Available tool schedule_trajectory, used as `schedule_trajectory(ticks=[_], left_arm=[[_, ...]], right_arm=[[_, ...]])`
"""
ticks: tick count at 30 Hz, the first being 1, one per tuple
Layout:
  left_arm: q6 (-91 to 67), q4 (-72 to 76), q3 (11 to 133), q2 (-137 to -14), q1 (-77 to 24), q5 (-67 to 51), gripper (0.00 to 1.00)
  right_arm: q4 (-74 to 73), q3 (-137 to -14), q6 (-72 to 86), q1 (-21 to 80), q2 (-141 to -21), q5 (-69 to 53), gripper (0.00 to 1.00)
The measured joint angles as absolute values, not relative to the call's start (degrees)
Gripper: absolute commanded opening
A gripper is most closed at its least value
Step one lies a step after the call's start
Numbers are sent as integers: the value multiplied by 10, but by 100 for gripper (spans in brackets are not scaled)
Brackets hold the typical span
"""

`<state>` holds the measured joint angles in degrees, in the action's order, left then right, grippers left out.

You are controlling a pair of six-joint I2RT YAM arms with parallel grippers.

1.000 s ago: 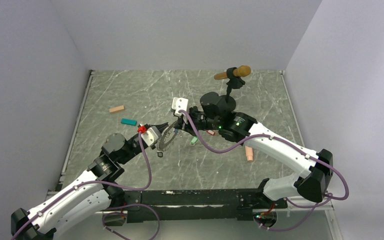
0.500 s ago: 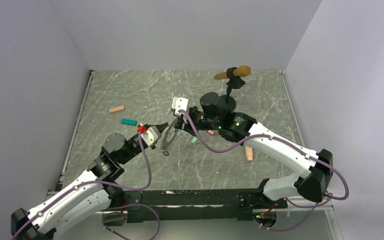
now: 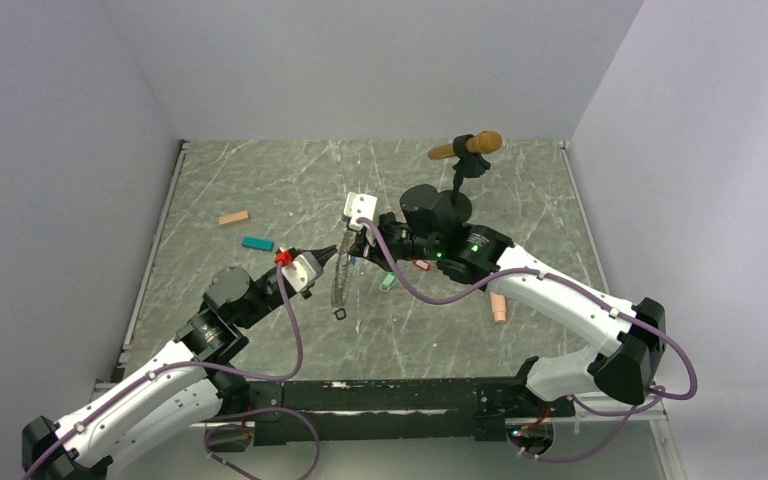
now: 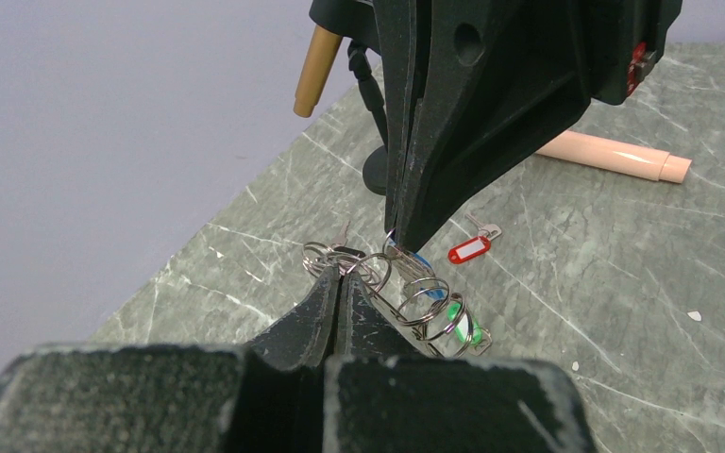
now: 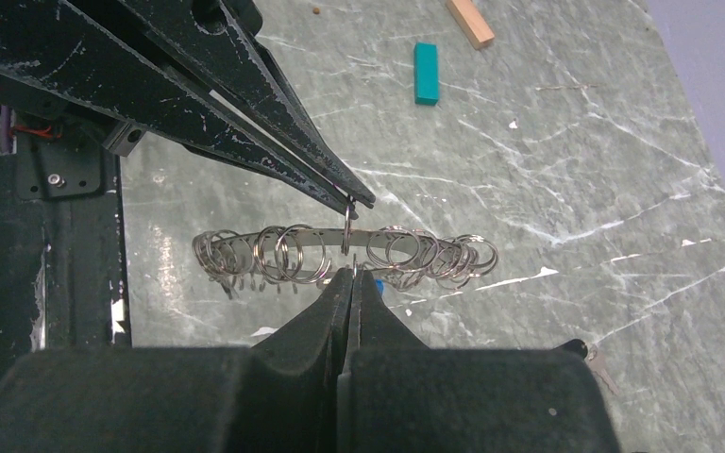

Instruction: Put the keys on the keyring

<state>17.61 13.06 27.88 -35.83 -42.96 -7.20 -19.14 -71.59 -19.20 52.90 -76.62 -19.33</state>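
Metal keyring (image 3: 340, 285) hangs roughly level.

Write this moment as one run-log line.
left jaws: shut on keyring | right jaws: shut on keyring | keyring: above table | red key: loose on table

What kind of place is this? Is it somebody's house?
Probably a robot test booth, not a house. Plain walls box in a marble-patterned table, the left arm and right arm are fixed at its near edge with purple cables trailing, and the left tool and right tool both pinch one keyring.
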Motion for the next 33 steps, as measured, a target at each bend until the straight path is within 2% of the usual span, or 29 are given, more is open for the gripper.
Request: schedule_trajectory(ticks=[33], left_arm=[[168,130,279,-359,-430,-51,0]], right_arm=[[-178,-716,-178,529,-773,-194,0]])
